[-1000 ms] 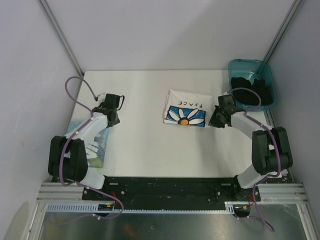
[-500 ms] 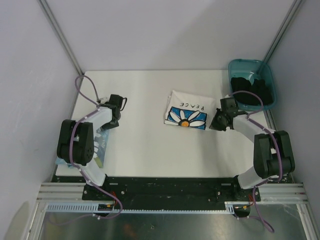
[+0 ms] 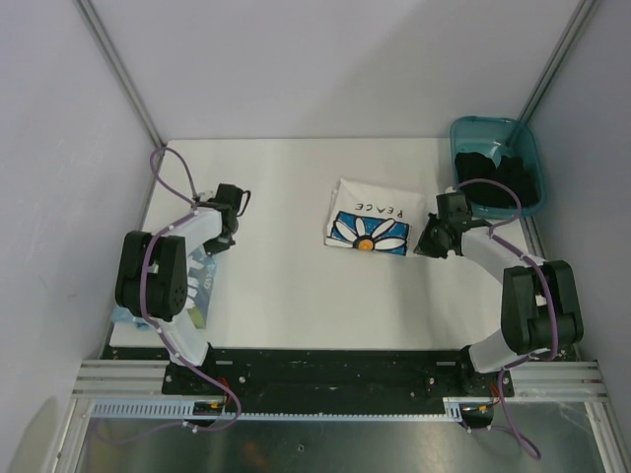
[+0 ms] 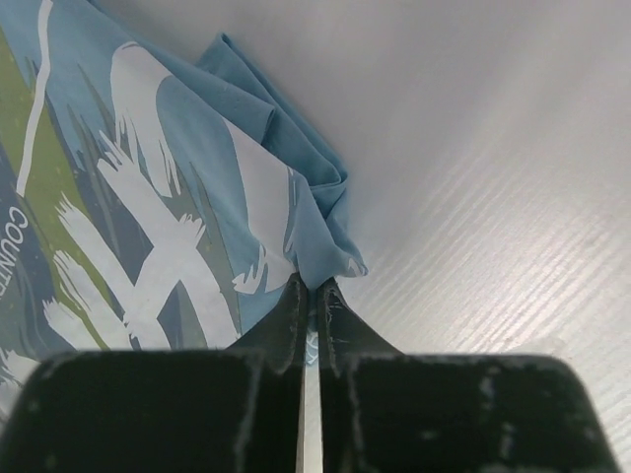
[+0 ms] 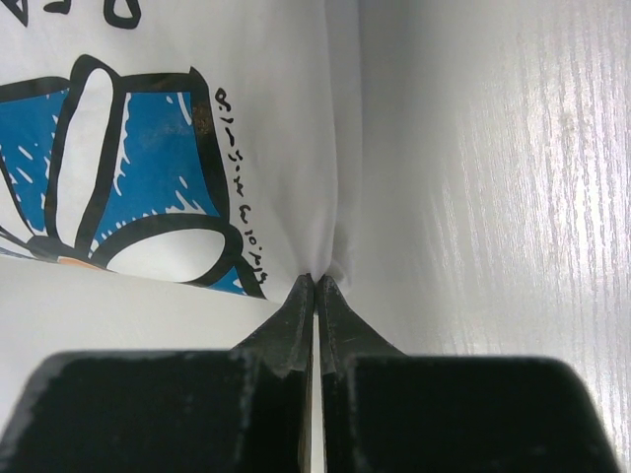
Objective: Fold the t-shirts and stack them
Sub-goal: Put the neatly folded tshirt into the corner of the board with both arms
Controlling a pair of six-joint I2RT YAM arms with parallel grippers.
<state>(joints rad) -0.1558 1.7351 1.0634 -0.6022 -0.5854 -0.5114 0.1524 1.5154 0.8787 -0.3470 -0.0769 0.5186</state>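
The daisy t-shirt lies folded at mid-table, blue flower print and black letters up; it also shows in the right wrist view. My right gripper is at its near right corner, shut on the white fabric edge. The light-blue graphic t-shirt lies at the table's left edge, partly under my left arm; it also shows in the left wrist view. My left gripper is shut on that shirt's bunched corner.
A teal plastic bin with dark items stands at the back right corner, just behind my right arm. White walls and metal posts close in the table on three sides. The arm bases sit along the near edge.
My left gripper has come down and closed on the light-blue shirt's corner. My right gripper and the daisy shirt have shifted slightly right.
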